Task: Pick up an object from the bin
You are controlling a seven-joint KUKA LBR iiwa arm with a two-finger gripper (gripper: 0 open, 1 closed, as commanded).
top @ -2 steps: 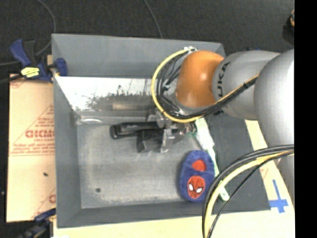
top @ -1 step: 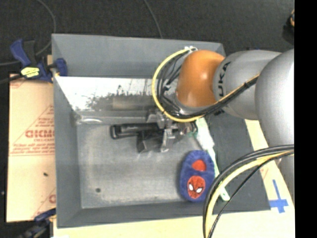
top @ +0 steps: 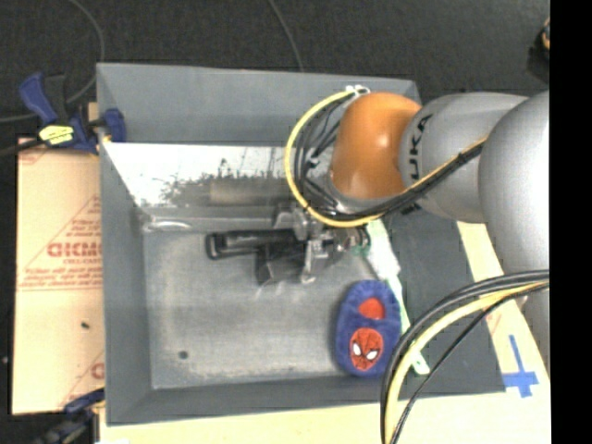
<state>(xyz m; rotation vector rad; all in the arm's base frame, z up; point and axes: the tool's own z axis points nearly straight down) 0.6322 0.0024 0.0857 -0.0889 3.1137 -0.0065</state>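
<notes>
Here the arm point(top: 481, 155) reaches in from the right of the frame. Its orange cover point(top: 370, 146) and looped yellow and black cables point(top: 298, 169) sit over the upper middle of the grey metal bin point(top: 125, 294). The tool point(top: 313, 246) is low near the centre of the bin floor, just beneath the cover, at the right end of a black object point(top: 242, 243). That object is a long dark bar lying roughly level across the middle of the frame, with a blocky black part jutting down near its right end; what kind of thing it is cannot be told. The tool is right at the bar's end, but whether it is spread, pressed together or pinching the bar cannot be told, since the metal parts there crowd together. To the lower right lies a blue oval soft item point(top: 368, 326) with a red Spider-Man face on it, apart from the black object. Along its right side a slim white and green stick-like thing point(top: 387, 265) runs slantwise toward the bin's lower right wall.
</notes>
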